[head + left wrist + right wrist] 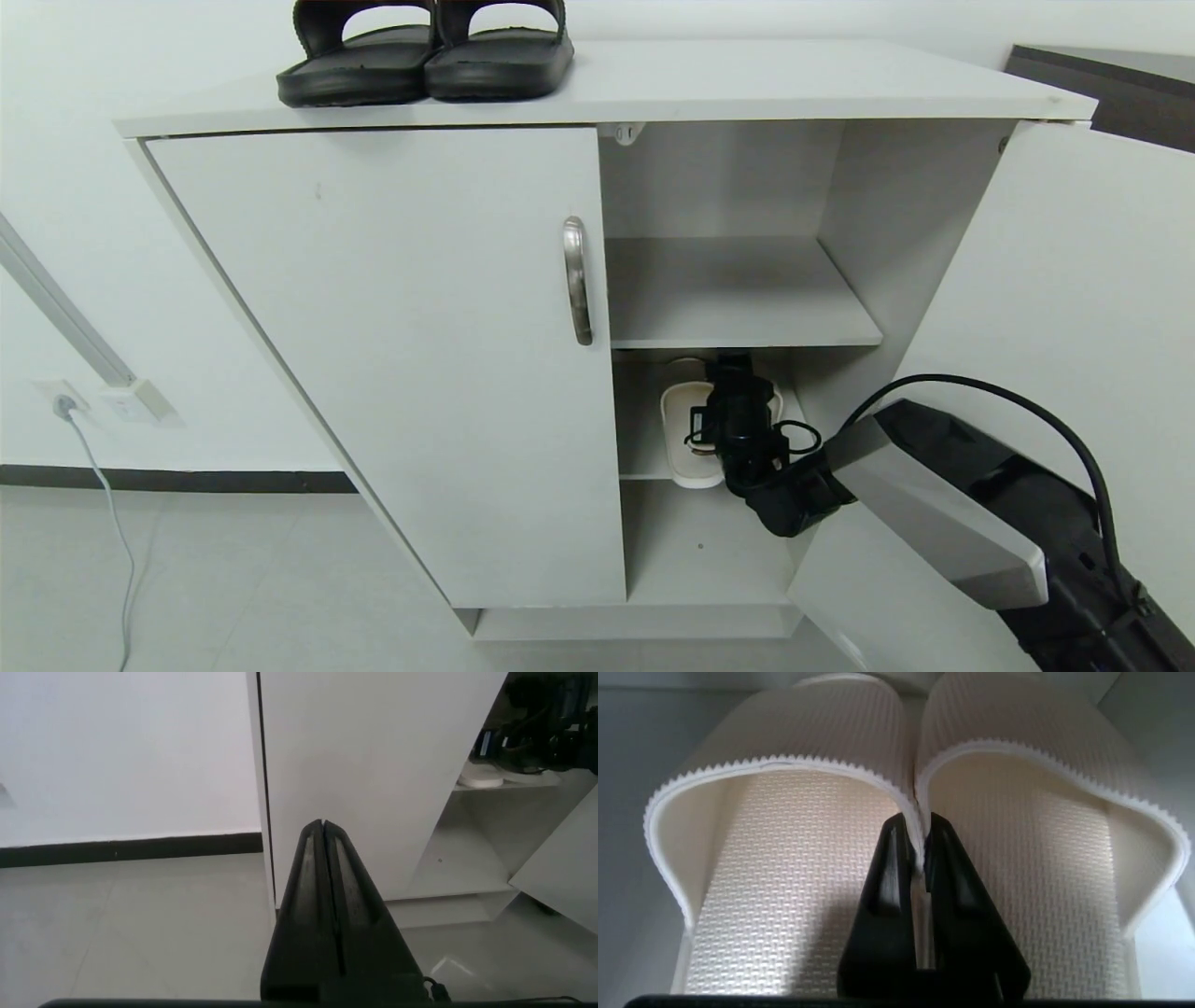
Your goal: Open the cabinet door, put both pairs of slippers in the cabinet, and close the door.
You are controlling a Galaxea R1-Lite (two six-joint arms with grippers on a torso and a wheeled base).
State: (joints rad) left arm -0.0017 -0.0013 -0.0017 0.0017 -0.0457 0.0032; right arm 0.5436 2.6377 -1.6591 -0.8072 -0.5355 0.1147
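Right pincer (pixel 922 854) grips white slippers (pixel 785 915) by inner straps at near edge of lower shelf (pixel 640 457); left pincer (pixel 322 827) closed beside shut door (pixel 374 765).

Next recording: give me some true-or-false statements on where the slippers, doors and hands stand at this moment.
The black slippers sit on top of the cabinet. True.
Both cabinet doors are open. False: the left door is closed, the right door open.
The right hand pinches the white slippers together. True.
The white slippers lie on the top shelf. False: they lie on the middle shelf.
The left hand holds a slipper. False: it is shut on nothing.
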